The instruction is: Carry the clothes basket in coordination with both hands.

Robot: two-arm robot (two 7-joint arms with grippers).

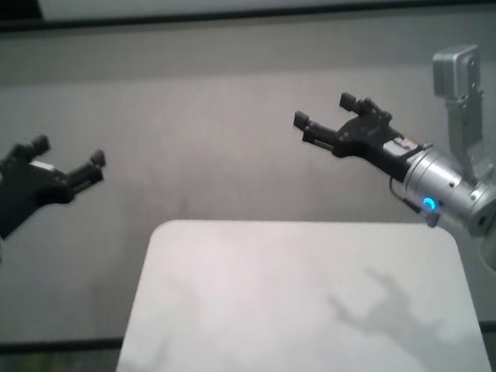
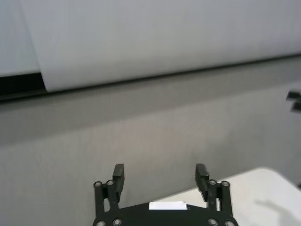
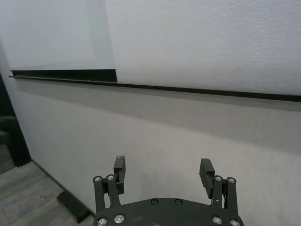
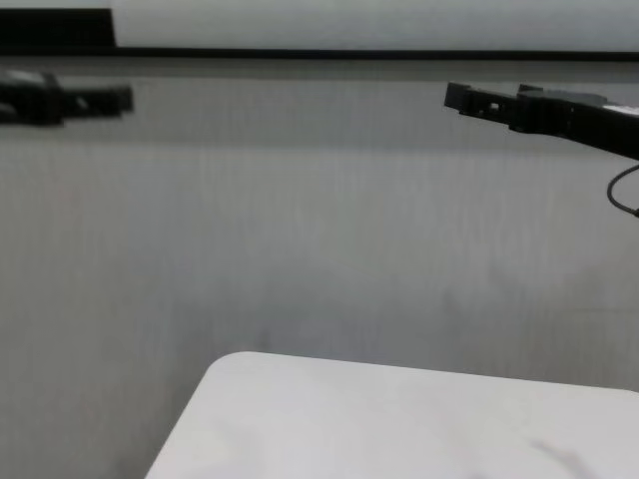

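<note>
From the head view, no clothes basket shows anywhere; the white table (image 1: 304, 312) fills the lower middle of the frame with only faint shadows on its top. The left gripper (image 1: 68, 161) hangs at the left edge, black fingers spread wide and holding nothing, its arm cut off by the frame with a green light at the lower left. The right gripper (image 1: 327, 115) sits at centre right on a silver arm, fingers likewise spread apart and empty, pointing toward the upper left against the grey wall (image 1: 223, 109).

In the left wrist view, the left gripper (image 2: 160, 176) stands at the bottom centre, its two fingers well apart with nothing between them. A corner of the table (image 2: 263, 193) shows at lower right, and a dark bit at the right edge is too small to make out.

The right wrist view shows the right gripper (image 3: 163, 172) at bottom centre, fingers wide apart, facing the wall (image 3: 164, 122) with a black strip across it.

In the chest view, the left gripper (image 4: 95, 98) is a blurred dark shape at upper left, the right gripper (image 4: 474, 100) reaches in from the upper right, and the table (image 4: 399, 419) lies along the bottom.
</note>
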